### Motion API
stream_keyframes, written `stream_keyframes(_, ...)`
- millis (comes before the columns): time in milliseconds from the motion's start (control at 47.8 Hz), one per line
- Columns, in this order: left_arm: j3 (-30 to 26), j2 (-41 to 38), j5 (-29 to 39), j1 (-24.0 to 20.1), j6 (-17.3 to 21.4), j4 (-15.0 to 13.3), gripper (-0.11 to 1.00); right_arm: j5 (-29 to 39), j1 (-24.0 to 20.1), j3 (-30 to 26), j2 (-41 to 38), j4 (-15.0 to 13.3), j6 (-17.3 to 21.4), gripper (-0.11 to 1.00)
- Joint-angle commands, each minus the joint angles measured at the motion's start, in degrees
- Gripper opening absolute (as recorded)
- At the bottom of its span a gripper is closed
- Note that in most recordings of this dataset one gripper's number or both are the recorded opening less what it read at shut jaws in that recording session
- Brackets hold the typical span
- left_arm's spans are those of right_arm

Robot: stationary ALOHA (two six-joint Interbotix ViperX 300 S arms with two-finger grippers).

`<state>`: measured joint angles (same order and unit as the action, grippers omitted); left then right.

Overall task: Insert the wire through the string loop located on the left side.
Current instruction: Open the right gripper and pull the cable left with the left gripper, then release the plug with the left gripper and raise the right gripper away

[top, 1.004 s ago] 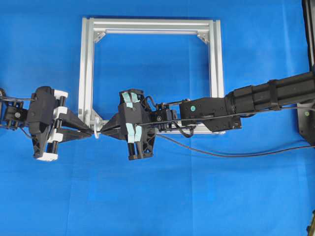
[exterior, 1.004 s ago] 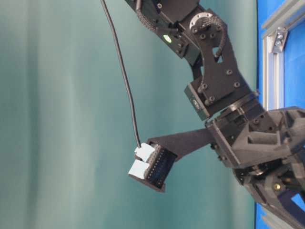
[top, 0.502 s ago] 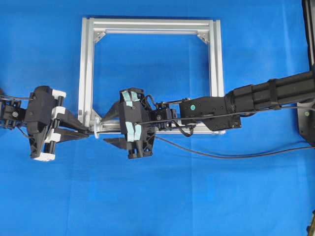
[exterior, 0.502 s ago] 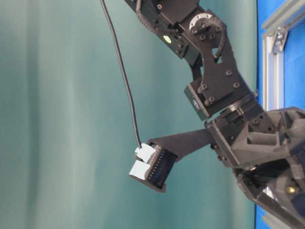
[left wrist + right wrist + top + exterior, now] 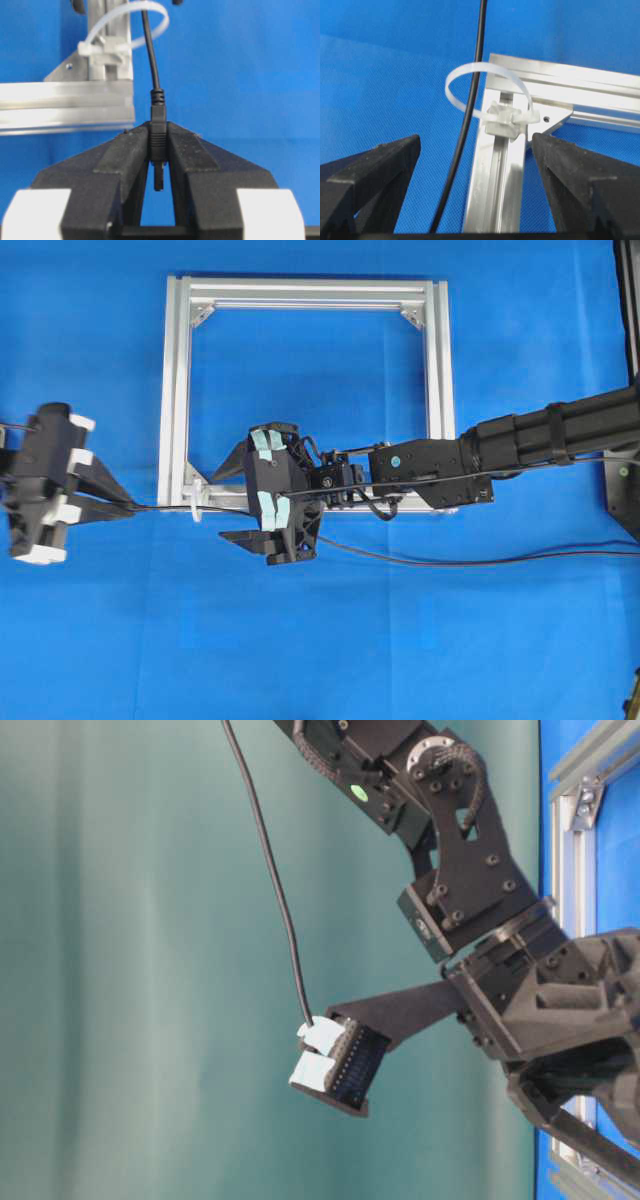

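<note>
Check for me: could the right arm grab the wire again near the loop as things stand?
Probably yes: the right gripper is open, the wire runs between its fingers, nothing blocking.

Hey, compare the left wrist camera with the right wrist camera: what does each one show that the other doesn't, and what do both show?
Left wrist view: the left gripper clamped on the small dark cylindrical plug that ends the thin black wire.

Right wrist view: the right gripper open, its black fingers spread wide and holding nothing.

Both: the wire running through the whitish translucent string loop fixed to the corner of the silver aluminium frame, over the blue table cover.
</note>
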<state>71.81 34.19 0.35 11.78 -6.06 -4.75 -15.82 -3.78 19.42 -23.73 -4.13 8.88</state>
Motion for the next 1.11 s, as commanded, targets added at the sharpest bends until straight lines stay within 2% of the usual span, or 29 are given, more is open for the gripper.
stream_keyframes(0, -0.44, 5.80, 5.54, 0.00, -0.35, 0.09, 0.08, -0.09, -0.18, -0.44, 2.90, 0.09, 0.09, 0.92)
stream_keyframes(209, 0.44, 19.86, 17.40, 0.09, -4.22, 0.09, 0.08, 0.35, -0.26, -0.35, 2.99, 0.09, 0.09, 0.92)
stream_keyframes(356, 1.49, 24.17, 22.24, 0.00, -6.42, 0.09, 0.08, 0.35, -0.26, -0.44, 2.99, 0.09, 0.09, 0.92)
stream_keyframes(586, 2.64, 21.09, 19.07, 0.09, -7.56, 0.09, 0.08, 0.35, -0.26, -0.44, 2.99, 0.09, 0.00, 0.92)
stream_keyframes(1004, 2.64, 20.57, 18.72, 0.62, -7.73, 0.09, 0.09, 0.35, -0.26, -0.70, 2.99, 0.09, 0.00, 0.92)
stream_keyframes(1046, 2.64, 20.57, 18.72, 0.62, -7.82, 0.09, 0.11, 0.35, -0.18, -0.70, 2.99, 0.09, 0.00, 0.92)
stream_keyframes(1088, 2.64, 20.57, 18.81, 0.62, -7.73, 0.09, 0.20, 0.35, -0.26, -0.70, 3.08, 0.09, 0.00, 0.92)
